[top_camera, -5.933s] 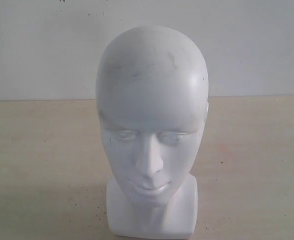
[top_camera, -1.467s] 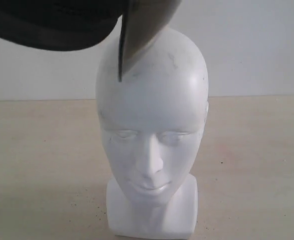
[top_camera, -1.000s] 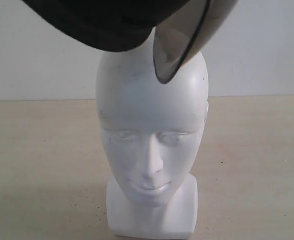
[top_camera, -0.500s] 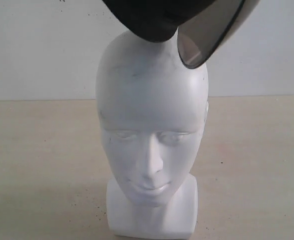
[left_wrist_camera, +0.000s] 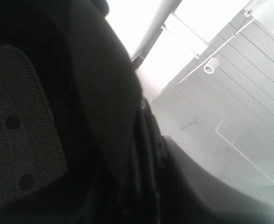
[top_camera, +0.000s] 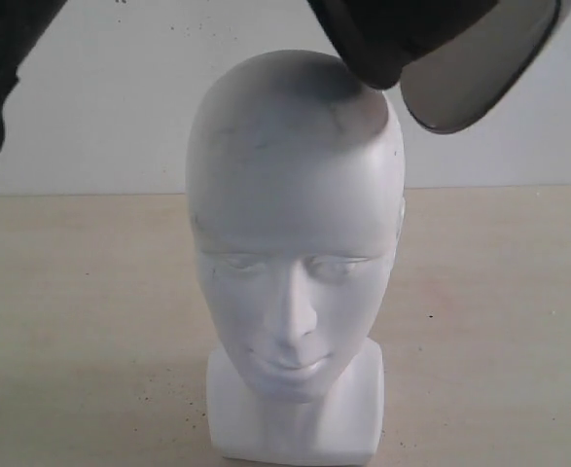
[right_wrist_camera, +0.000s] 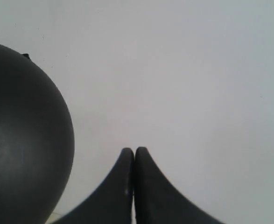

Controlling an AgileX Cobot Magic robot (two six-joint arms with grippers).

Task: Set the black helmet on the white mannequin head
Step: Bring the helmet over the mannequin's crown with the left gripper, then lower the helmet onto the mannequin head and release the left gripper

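The pale wooden table (top_camera: 499,321) carried the smooth, glossy white mannequin head (top_camera: 295,243), upright, faintly scuffed and facing near. The matte black helmet (top_camera: 402,29) hung tilted just above the crown's right side, its smoky visor (top_camera: 480,73) angled rightward. The right gripper (right_wrist_camera: 135,151) was closed and empty. The left gripper's state could not be told.

The black helmet (top_camera: 402,29) hangs tilted over the white mannequin head (top_camera: 295,224) — visor (top_camera: 480,78) rightward.
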